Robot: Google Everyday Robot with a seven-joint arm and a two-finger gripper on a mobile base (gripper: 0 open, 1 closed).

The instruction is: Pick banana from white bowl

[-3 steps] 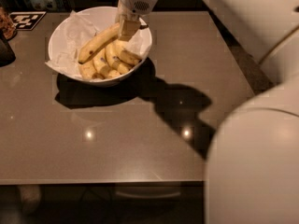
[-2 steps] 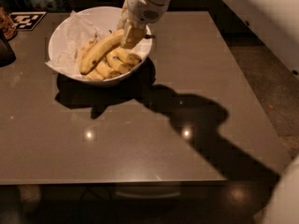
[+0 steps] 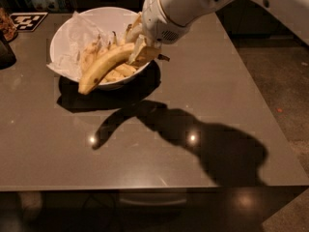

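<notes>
Banana (image 3: 104,66), clamped at its upper-right end by the end effector (image 3: 139,50), slants down-left over the white bowl (image 3: 60,30)

The banana (image 3: 108,64) is yellow with a few brown spots and a dark stem tip. The cream gripper (image 3: 140,52) pinches it at the bowl's 3 o'clock. The bowl (image 3: 113,18), paper (image 3: 72,37) and arm (image 3: 188,4) are white. The table (image 3: 58,149) is shiny grey-brown. At the bowl's 10 o'clock lies a black-and-white checked tag (image 3: 28,21)
</notes>
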